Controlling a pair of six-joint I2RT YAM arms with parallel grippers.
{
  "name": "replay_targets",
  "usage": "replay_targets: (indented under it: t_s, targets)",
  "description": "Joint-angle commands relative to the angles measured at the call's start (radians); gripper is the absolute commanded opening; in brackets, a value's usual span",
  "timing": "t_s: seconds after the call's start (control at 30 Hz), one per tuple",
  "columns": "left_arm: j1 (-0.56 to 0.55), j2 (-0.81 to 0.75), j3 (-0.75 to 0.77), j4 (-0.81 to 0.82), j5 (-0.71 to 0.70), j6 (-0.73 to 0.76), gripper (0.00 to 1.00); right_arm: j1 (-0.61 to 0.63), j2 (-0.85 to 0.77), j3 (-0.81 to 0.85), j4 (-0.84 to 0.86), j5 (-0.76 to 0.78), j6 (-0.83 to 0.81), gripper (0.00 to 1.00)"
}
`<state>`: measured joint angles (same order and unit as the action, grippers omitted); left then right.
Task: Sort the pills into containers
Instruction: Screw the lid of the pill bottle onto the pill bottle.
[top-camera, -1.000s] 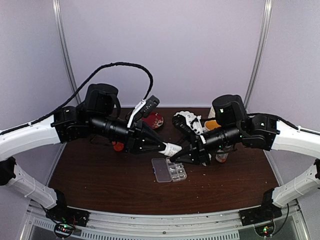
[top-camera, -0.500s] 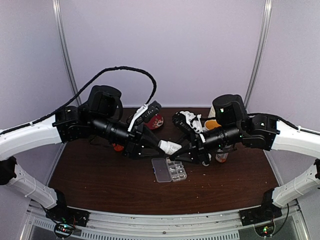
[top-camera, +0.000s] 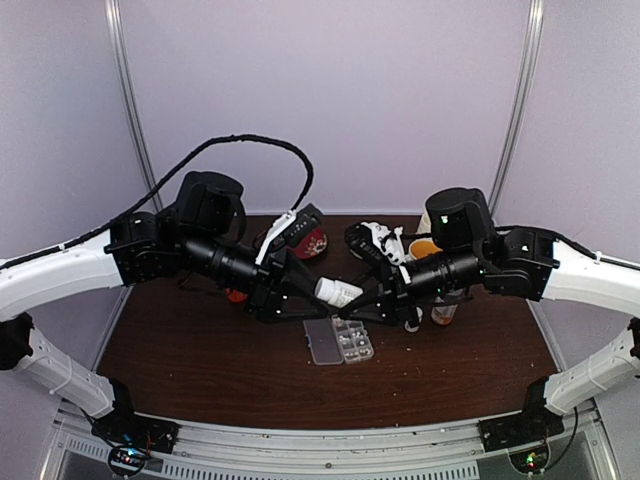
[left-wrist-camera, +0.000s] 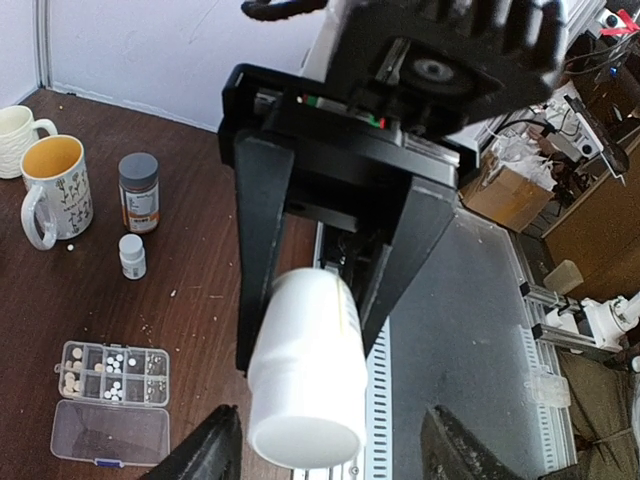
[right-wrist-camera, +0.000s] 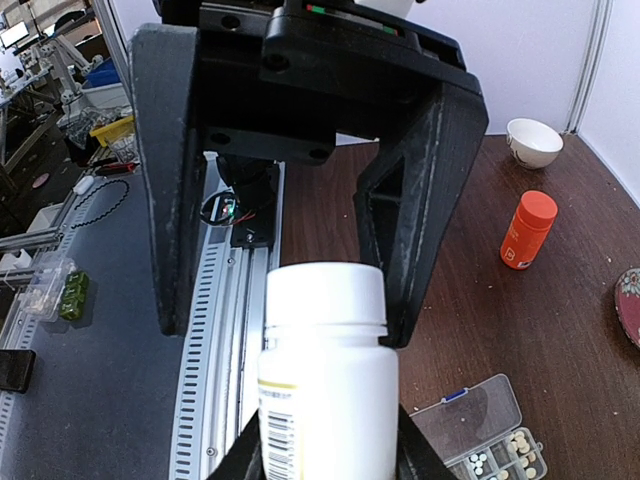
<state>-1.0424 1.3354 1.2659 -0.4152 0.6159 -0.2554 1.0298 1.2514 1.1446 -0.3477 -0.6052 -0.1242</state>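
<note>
Containers (left-wrist-camera: 110, 362): lay open at the centre of the table (top-camera: 200, 350); several held pills (left-wrist-camera: 115, 364).
Left gripper (left-wrist-camera: 330, 411): fingers stood spread, gripping nothing.
Right gripper (right-wrist-camera: 327, 440): was clamped on white bottle (top-camera: 338, 292).

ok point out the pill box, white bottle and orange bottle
pill box (left-wrist-camera: 110, 437), left wrist view, on its open lid
white bottle (left-wrist-camera: 300, 355), left wrist view, its side
orange bottle (right-wrist-camera: 522, 245), right wrist view, its body

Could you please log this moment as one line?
left hand: open at cap; right hand: holding white bottle; pill box: open
</note>
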Motion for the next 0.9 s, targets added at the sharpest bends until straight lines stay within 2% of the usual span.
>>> replay_targets:
  t_s: [0.0,0.2,0.3,0.37,0.43,0.5,0.87]
  targets:
    - [-0.005,-0.035,0.000,0.089,-0.020,-0.010,0.63,-0.004,0.006,0.014,0.004,-0.021,0.001,0.00]
    - [-0.005,-0.036,-0.006,0.101,-0.018,-0.015,0.57,-0.005,0.005,0.008,0.007,-0.019,0.002,0.00]
    - [-0.005,-0.035,-0.007,0.101,-0.007,-0.015,0.43,-0.005,0.003,0.008,0.012,-0.012,0.005,0.00]
    - [-0.005,-0.032,-0.005,0.097,-0.004,-0.014,0.41,-0.005,0.003,0.009,0.017,-0.009,0.009,0.00]
    - [-0.005,-0.028,-0.006,0.090,-0.004,-0.012,0.46,-0.005,0.003,0.010,0.019,-0.007,0.011,0.00]
    - [-0.005,-0.026,-0.007,0.088,-0.004,-0.012,0.44,-0.005,0.003,0.011,0.022,-0.008,0.012,0.00]
    - [-0.005,-0.005,0.015,0.057,-0.018,-0.006,0.10,-0.005,0.000,0.006,0.027,-0.008,0.018,0.00]
